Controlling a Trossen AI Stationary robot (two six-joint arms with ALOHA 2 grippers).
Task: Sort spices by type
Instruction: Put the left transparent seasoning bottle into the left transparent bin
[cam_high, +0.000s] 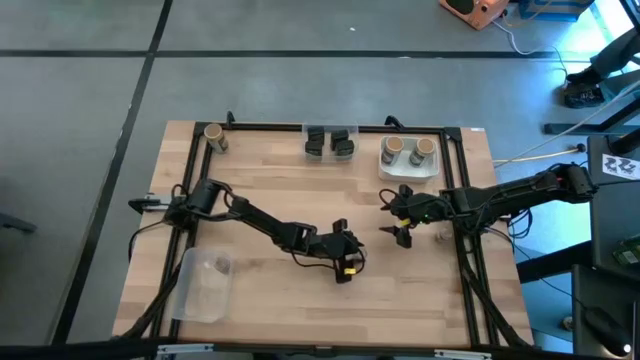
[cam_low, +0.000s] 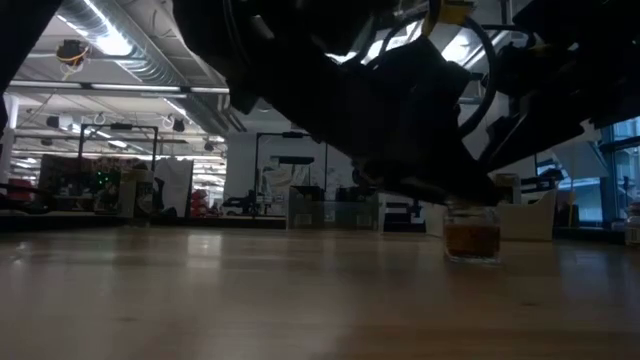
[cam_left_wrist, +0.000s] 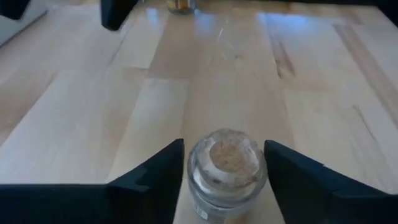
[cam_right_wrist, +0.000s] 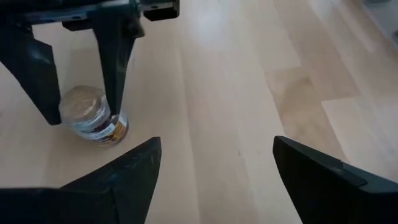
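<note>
The left end effector (cam_left_wrist: 224, 177) straddles a tan-topped jar (cam_left_wrist: 227, 168) standing mid-worktop (cam_high: 270, 280), fingers touching both sides, so it should press evenly on the glass body below the lid, while the right end effector (cam_right_wrist: 214, 165) waits open nearby.

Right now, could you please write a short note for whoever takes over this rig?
Left pincer: fingers either side of a small cork-topped jar standing mid-table, touching it.
Right pincer: open, empty, close by the same jar.
Sorted so far: two tan-topped jars in a clear tray at the back right; two dark boxy jars in the back middle tray.
Left to do: one tan-topped jar stands alone at the back left corner; the jar mid-table needs placing. A clear tray at the front left seems to hold something small, hard to make out.
</note>
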